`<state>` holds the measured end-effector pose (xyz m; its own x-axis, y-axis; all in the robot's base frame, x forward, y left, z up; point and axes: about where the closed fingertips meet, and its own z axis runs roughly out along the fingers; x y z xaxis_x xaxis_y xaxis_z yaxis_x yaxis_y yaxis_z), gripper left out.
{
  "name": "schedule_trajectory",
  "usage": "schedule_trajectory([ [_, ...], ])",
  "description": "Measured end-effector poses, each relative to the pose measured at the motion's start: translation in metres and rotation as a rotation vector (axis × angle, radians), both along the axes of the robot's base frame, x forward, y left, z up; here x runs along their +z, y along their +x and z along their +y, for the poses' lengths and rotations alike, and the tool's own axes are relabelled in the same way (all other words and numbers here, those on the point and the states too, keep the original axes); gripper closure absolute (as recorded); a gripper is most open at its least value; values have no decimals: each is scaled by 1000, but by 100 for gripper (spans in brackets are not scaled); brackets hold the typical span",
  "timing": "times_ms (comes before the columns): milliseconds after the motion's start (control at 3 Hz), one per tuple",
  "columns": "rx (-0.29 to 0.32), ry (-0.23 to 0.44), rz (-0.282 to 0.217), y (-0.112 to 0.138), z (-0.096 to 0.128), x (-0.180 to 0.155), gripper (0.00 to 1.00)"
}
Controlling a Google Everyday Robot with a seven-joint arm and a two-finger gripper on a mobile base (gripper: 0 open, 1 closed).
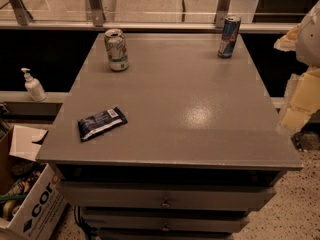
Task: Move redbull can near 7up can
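Observation:
The redbull can [229,37], slim, blue and silver, stands upright at the far right corner of the grey table [190,109]. The 7up can [116,50], wider, dented, white with green marks, stands upright at the far left of the table. The two cans are far apart, almost the table's width. My gripper [299,101] shows as pale yellow-white parts at the right edge of the view. It is off the table's right side, nearer to me than the redbull can and well clear of it. It holds nothing that I can see.
A dark blue snack bag [101,123] lies flat near the table's front left. Drawers [165,199] sit under the tabletop. A white pump bottle [33,85] stands on a ledge to the left. A cardboard box [30,204] sits on the floor at lower left.

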<state>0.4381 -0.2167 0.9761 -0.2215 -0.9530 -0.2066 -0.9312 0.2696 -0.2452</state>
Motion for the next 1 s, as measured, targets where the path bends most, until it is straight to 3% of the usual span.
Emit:
schedule_trajectory([
  [667,-8,6,-5,4,-1,-2,0],
  [1000,-113,92,-44,50,-19,-22,0],
])
